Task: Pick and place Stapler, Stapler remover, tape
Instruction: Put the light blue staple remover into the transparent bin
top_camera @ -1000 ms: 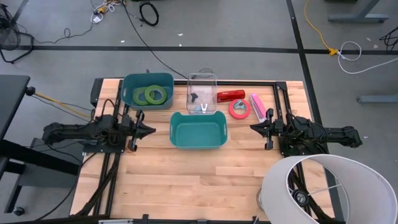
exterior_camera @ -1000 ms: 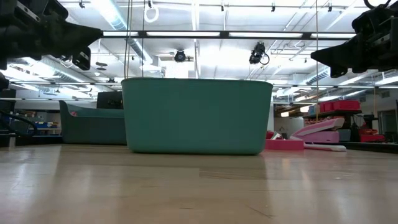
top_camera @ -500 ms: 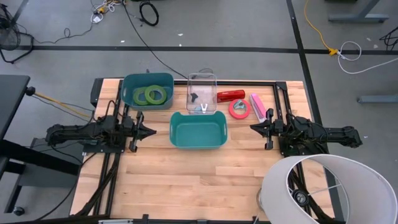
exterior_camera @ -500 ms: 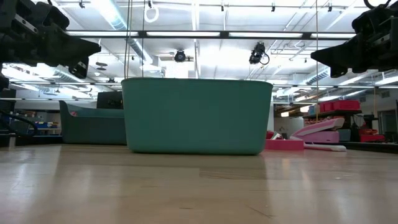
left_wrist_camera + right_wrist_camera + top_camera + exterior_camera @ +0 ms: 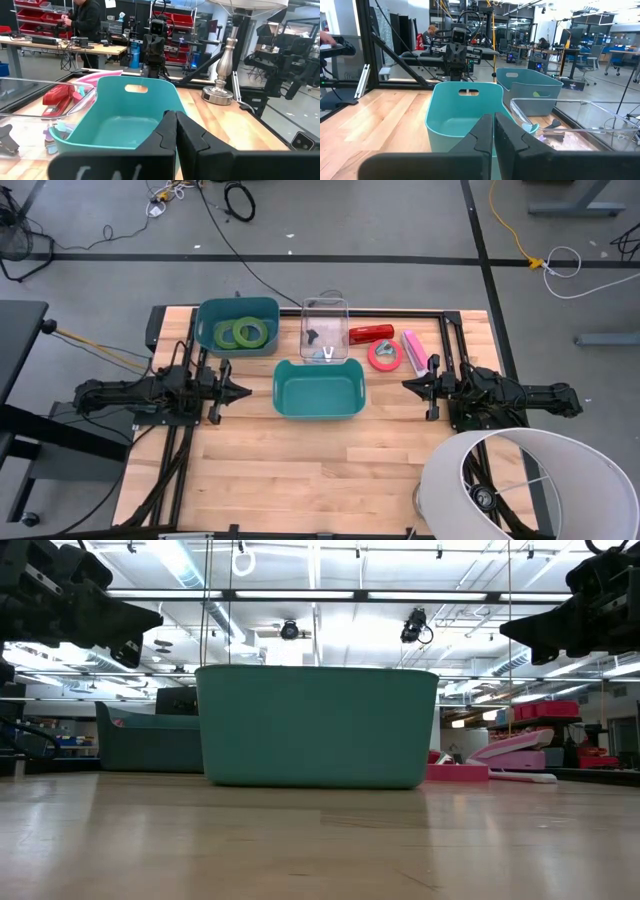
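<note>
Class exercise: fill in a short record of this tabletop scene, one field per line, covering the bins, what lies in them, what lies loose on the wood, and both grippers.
Centre bin: teal plastic tub, empty
Back-left bin: darker teal tub holding two green tape rolls
Clear bin: transparent plastic box with small dark and pale items, too small to identify
Loose on table: red stapler, pinkish-red tape roll, pink stapler
Left gripper: shut, empty, left of the centre tub
Right gripper: shut, empty, right of the centre tub
</note>
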### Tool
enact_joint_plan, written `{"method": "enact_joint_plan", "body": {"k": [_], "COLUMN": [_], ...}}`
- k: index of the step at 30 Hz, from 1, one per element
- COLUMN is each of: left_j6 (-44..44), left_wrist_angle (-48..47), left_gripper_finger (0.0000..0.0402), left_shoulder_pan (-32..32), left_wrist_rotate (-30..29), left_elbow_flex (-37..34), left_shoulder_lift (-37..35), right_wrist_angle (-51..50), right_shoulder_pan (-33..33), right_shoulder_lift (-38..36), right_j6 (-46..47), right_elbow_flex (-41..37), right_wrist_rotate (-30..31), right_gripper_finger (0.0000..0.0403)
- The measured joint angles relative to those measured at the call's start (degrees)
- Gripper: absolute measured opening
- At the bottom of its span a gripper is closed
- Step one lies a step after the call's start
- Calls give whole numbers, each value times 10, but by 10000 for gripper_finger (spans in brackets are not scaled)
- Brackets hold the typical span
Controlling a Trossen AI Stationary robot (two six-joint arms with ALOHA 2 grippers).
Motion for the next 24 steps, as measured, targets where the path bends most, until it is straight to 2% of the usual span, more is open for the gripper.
{"method": "enact_joint_plan", "body": {"k": [11,14,19,24], "left_j6": [4,65,71,72], "left_wrist_angle": [12,0,24,24], "left_gripper_finger": [2,2,3,3], "left_shoulder_pan": [0,2,2,2], "left_wrist_rotate": [-2,-69,-77,-73], "left_elbow_flex": [-1,1,3,3], "left_shoulder_lift": [0,23,56,56], "right_wrist_angle": [0,0,0,0], "right_shoulder_pan": [0,0,0,0], "right_shoulder_lift": [0,0,0,0], "right_j6": [0,0,0,0], "right_elbow_flex": [0,0,0,0], "right_wrist_rotate": [0,0,0,0], "right_gripper_finger": [18,18,18,18]}}
